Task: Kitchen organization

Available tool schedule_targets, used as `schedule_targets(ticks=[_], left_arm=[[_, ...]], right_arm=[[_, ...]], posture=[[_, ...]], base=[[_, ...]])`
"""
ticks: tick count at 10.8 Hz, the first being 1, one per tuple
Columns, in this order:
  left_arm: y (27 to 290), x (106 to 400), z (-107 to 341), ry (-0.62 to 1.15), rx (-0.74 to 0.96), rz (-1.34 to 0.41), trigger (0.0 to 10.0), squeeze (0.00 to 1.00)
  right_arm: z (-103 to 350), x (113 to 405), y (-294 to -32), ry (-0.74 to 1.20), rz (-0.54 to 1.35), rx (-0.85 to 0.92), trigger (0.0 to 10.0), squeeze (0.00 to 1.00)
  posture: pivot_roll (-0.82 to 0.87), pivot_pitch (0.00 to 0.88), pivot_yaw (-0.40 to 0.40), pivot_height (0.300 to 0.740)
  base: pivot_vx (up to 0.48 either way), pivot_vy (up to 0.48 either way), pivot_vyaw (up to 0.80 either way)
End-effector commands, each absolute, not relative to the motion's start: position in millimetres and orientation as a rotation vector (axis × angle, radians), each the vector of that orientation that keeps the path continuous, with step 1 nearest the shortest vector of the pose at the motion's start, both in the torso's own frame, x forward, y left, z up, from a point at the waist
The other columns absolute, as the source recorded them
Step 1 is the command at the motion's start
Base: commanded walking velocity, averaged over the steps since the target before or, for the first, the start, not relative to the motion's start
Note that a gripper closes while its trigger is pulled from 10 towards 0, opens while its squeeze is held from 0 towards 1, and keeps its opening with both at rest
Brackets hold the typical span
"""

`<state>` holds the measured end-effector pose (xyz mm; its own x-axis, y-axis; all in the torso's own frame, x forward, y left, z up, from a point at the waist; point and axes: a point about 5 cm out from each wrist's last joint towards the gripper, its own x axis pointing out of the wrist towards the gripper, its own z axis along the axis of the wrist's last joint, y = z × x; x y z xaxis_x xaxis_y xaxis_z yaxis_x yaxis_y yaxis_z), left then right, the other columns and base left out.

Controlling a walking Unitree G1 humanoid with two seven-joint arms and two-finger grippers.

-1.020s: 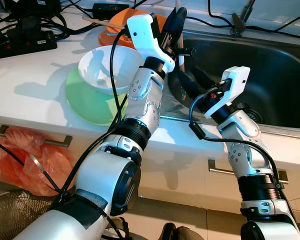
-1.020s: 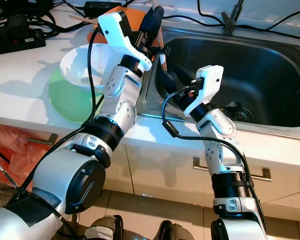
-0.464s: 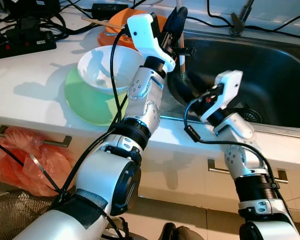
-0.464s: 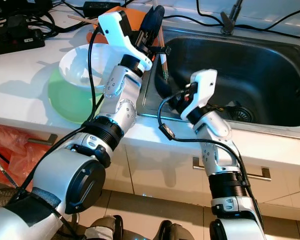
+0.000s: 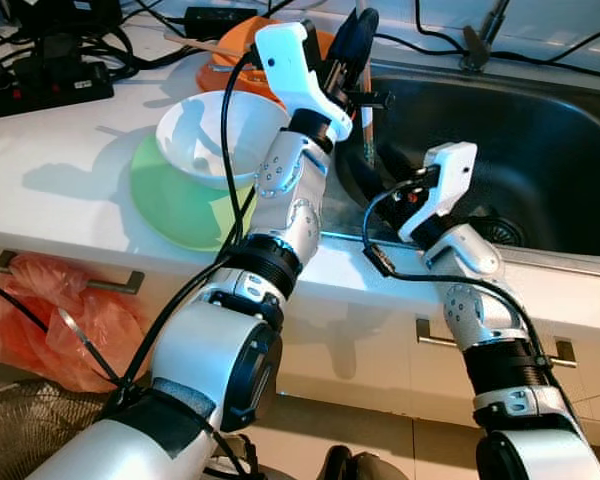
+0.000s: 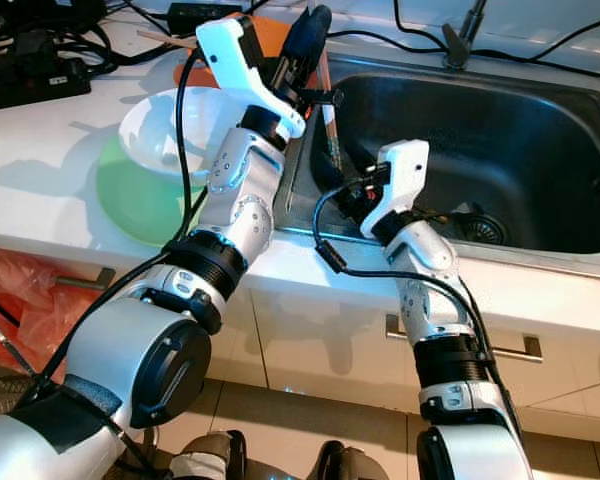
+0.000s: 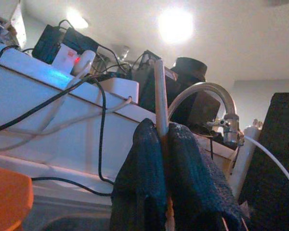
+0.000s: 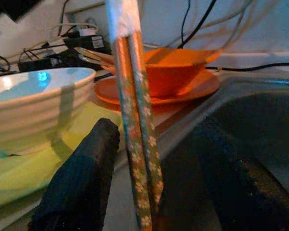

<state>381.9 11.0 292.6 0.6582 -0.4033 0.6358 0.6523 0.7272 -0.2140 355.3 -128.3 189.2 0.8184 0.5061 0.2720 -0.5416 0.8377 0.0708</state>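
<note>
My left gripper (image 5: 354, 36) is raised over the sink's left rim and is shut on a pair of chopsticks (image 6: 327, 112), which hang down into the sink. In the left wrist view the chopsticks (image 7: 159, 96) stick up between the two closed fingers (image 7: 139, 178). My right gripper (image 6: 332, 168) is a little above the sink by its left rim and is open. In the right wrist view the floral-patterned chopsticks (image 8: 137, 130) stand between its spread fingers (image 8: 82, 183), nearer to one finger, with no contact visible.
A white bowl (image 5: 220, 135) sits on a green plate (image 5: 175, 215) on the counter left of the steel sink (image 5: 540, 120). Behind them is an orange bowl on an orange plate (image 5: 225, 60). Cables and a power strip (image 5: 40, 82) lie at the back left. A faucet (image 5: 480, 40) stands behind the sink.
My right gripper has moved down and a little left above the sink, up to the hanging chopsticks. The left arm with the chopsticks has barely moved.
</note>
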Motion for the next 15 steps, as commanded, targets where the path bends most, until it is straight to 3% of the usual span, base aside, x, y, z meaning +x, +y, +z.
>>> schedule_targets(ticks=[1, 2, 3, 4, 6, 15], left_arm=[[-68, 343, 305, -0.581, -0.583, -0.836, 10.0, 0.00], [-68, 343, 303, -0.572, -0.587, -0.839, 10.0, 0.00], [-69, 343, 299, -0.558, -0.588, -0.842, 10.0, 0.00], [-69, 342, 298, -0.553, -0.588, -0.844, 10.0, 0.00], [-71, 342, 296, -0.543, -0.585, -0.854, 10.0, 0.00], [-74, 340, 289, -0.517, -0.548, -0.867, 10.0, 0.00]], right_arm=[[193, 359, -133, -0.267, 0.524, 0.143, 10.0, 0.00], [192, 360, -133, -0.263, 0.517, 0.143, 7.5, 0.00], [192, 360, -133, -0.269, 0.513, 0.149, 4.0, 0.00], [193, 360, -133, -0.272, 0.516, 0.151, 1.9, 0.00], [195, 360, -131, -0.283, 0.526, 0.150, 0.0, 0.00], [198, 358, -127, -0.300, 0.539, 0.152, 0.0, 0.00]], posture=[[0.11, 0.151, -0.023, 0.740], [0.11, 0.151, -0.022, 0.740], [0.11, 0.153, -0.022, 0.740], [0.11, 0.153, -0.022, 0.740], [0.12, 0.153, -0.021, 0.740], [0.11, 0.150, -0.017, 0.740]], base=[[0.000, 0.000, 0.00], [0.000, 0.000, 0.00], [0.000, 0.000, 0.00], [0.000, 0.000, 0.00], [0.000, 0.000, 0.00], [0.000, 0.000, 0.00]])
